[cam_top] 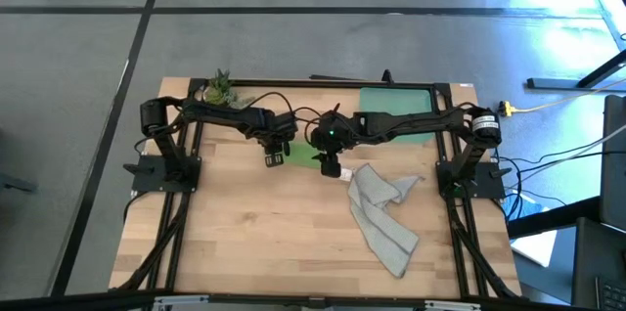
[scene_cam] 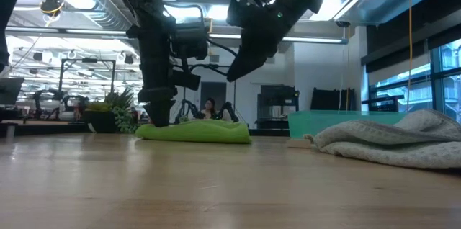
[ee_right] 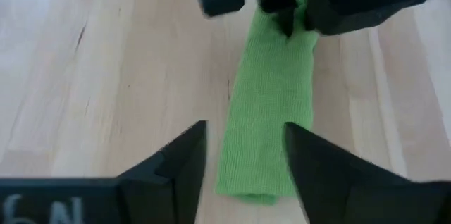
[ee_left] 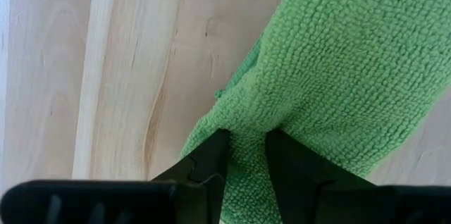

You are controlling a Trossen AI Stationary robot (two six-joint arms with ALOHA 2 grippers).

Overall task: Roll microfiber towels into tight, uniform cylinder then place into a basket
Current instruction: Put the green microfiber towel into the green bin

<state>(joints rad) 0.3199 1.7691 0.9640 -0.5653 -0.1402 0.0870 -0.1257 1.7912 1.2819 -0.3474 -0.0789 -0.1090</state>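
Note:
The lime green towel (cam_top: 304, 159) lies as a long, flat folded strip on the table in the middle; it also shows in the low view (scene_cam: 193, 131). My left gripper (cam_top: 277, 157) is down at the strip's left end and shut on it. My right gripper (cam_top: 333, 166) is open and raised above the strip's right end (ee_right: 261, 175), its fingers on either side and clear of it. The light grey towel (cam_top: 383, 211) lies crumpled to the right. The teal basket (cam_top: 396, 106) stands at the far edge. My left gripper pinches the green strip's left end (ee_left: 246, 122) between its two fingers, with cloth bunched in the narrow gap. The fingers (scene_cam: 158, 114) come from above, pointing down. The strip lies on the table along its whole length.
A small potted plant (cam_top: 220, 88) stands at the far left corner. The grey towel (scene_cam: 389, 142) takes up the table's right near part. Bare wood lies to the left and front of the strip.

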